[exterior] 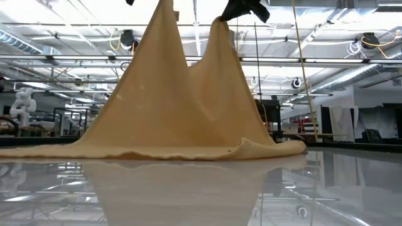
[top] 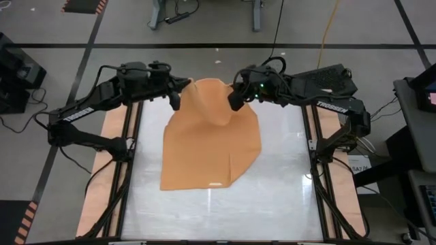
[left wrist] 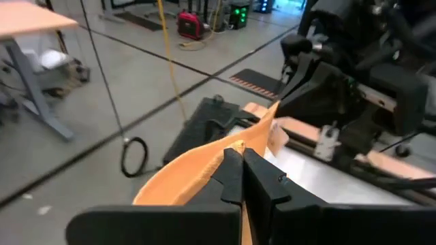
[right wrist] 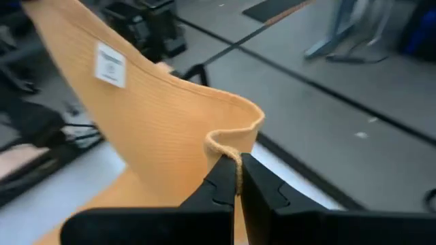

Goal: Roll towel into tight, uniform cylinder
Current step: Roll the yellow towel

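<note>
High view: towel (top: 208, 146) spread over the middle of the counter (top: 272, 197), far edge drawn up into two peaks. Left pincer (top: 175, 99) clamped on the left peak, right pincer (top: 235, 101) clamped on the right one, both above the counter's far side. Small white tag (top: 215, 184) seen at the near edge.

Low view: towel (exterior: 182, 107) hung like a tent from two lifted corners, lower part flat on the glossy counter (exterior: 201, 194). One dark pincer (exterior: 242, 9) seen at the right peak.

Left wrist view: left pincer (left wrist: 242, 171) pressed together on a thin edge of towel (left wrist: 191, 178).

Right wrist view: right pincer (right wrist: 238, 178) squeezed tight on a folded hem of towel (right wrist: 157, 129); white tag (right wrist: 110, 65) on the raised cloth.
</note>
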`<action>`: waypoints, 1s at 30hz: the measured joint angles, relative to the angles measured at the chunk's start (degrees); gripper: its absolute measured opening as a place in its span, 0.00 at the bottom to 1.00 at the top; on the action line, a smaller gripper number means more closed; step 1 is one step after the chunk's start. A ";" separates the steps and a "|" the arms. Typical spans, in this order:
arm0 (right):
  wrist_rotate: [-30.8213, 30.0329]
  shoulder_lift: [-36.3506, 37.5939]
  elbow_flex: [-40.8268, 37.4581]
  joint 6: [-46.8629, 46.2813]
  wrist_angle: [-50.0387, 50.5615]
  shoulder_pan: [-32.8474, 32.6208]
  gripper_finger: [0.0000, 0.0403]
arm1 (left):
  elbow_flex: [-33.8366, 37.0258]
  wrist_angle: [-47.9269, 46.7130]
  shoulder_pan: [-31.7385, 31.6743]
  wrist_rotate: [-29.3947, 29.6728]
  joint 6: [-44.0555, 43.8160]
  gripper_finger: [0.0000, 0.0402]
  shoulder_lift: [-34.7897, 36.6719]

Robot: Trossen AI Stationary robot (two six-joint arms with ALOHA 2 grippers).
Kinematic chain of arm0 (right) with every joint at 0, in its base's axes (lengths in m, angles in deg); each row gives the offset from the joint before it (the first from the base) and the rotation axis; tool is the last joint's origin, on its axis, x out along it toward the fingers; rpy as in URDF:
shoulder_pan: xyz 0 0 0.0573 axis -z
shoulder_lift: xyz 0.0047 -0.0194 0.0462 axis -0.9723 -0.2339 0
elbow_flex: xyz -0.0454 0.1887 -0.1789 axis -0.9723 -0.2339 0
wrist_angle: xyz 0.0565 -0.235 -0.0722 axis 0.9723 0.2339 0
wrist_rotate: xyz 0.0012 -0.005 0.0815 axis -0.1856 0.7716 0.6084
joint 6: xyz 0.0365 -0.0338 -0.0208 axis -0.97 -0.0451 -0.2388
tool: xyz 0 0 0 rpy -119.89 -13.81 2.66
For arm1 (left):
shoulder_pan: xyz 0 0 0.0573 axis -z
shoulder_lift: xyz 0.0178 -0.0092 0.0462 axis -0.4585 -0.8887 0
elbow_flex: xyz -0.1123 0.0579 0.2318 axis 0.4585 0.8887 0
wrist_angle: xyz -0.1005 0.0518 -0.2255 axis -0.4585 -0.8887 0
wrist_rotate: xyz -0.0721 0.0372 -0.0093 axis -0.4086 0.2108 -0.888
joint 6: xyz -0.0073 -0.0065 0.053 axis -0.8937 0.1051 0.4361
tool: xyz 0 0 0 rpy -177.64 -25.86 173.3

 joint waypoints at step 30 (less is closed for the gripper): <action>12.68 2.45 0.00 10.89 10.88 5.87 0.00 | -0.09 -0.82 4.34 3.71 -13.43 0.00 -5.96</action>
